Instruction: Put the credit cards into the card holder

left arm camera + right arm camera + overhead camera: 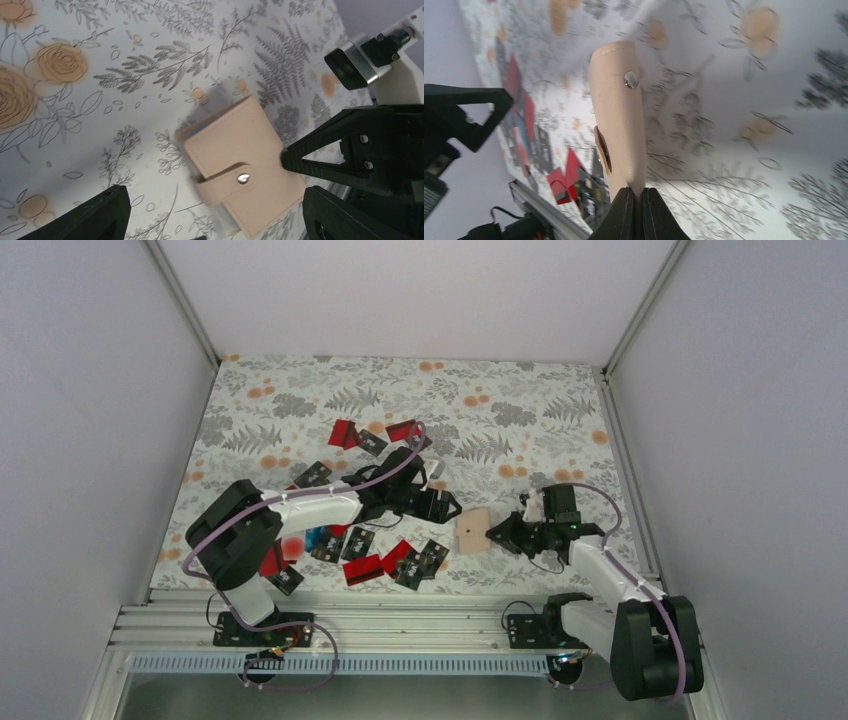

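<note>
Walls: plain pale grey-white panels (90, 390) on the left, back and right
Frame: aluminium posts (185, 305) rise at the two back corners
Table cover: floral cloth (520, 390) — grey ferns and orange blooms on white
Near edge: ribbed metal rail (420, 625) across the front
Light: soft and even — only faint shadows on the cloth

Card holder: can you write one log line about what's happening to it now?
card holder: snapped closed | right fingers: shut on its edge | left fingers: open, near it | credit cards: scattered outside it
</note>
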{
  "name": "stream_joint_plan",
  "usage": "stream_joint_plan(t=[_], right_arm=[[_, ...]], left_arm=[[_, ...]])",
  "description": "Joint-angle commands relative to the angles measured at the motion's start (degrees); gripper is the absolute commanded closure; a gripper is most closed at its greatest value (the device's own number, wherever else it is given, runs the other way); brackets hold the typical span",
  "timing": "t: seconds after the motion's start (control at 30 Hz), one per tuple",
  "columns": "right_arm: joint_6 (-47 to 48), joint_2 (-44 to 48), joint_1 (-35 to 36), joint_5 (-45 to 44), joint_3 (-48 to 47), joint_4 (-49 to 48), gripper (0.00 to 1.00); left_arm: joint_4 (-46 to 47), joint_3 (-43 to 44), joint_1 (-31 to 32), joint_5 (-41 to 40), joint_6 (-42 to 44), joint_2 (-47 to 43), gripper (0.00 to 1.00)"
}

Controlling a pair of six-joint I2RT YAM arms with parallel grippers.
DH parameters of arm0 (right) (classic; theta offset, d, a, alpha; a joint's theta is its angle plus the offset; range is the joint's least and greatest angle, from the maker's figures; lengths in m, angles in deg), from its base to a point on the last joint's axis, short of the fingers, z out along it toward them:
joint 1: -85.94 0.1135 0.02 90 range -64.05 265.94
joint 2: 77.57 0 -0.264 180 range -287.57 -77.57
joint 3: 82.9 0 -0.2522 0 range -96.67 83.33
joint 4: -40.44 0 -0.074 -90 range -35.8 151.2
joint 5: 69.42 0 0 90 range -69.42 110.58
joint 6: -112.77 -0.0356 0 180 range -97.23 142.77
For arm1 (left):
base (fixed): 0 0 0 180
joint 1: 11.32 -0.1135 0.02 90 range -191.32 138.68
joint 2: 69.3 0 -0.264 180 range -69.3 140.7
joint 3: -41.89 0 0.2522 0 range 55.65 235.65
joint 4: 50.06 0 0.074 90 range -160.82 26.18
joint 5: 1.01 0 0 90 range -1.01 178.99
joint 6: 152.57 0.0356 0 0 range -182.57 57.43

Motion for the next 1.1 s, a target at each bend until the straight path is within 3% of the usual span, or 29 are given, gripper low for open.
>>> stream_joint_plan(t=[0.0, 0.23, 0.4, 0.63, 0.8, 1.0, 1.07], right_arm=[[-2.5, -0.2, 0.6, 7.8, -2.8, -5.4, 0.96], [-1.7, 0.3, 0.6, 13.3, -9.4, -6.6, 0.96], [-1.6, 1.0, 0.7, 17.0, -12.7, -7.4, 0.96], [-2.2, 1.7, 2.6, 19.8, -16.5, -8.6, 0.96], [-2.6, 1.8, 3.9, 20.6, -18.2, -9.3, 0.96], [-2.0, 1.5, 4.8, 19.6, -18.9, -9.4, 0.96], [-0.6, 1.3, 4.9, 19.3, -19.3, -9.1, 0.93]], left_arm=[[4.7, -2.5, -1.3, 0.4, -4.4, -4.8, 0.14], [8.9, -9.2, -5.1, 0.5, -7.7, -13.3, 0.14], [14.7, -12.8, -7.4, 5.3, -10.6, -16.4, 0.17], [21.1, -12.9, -7.5, 10.7, -10.5, -15.9, 0.28], [25.7, -12.6, -7.4, 13.9, -11.2, -14.5, 0.47], [27.3, -11.9, -7.2, 15.2, -11.2, -14.4, 0.89], [25.6, -11.6, -7.2, 14.9, -10.5, -14.8, 0.97]])
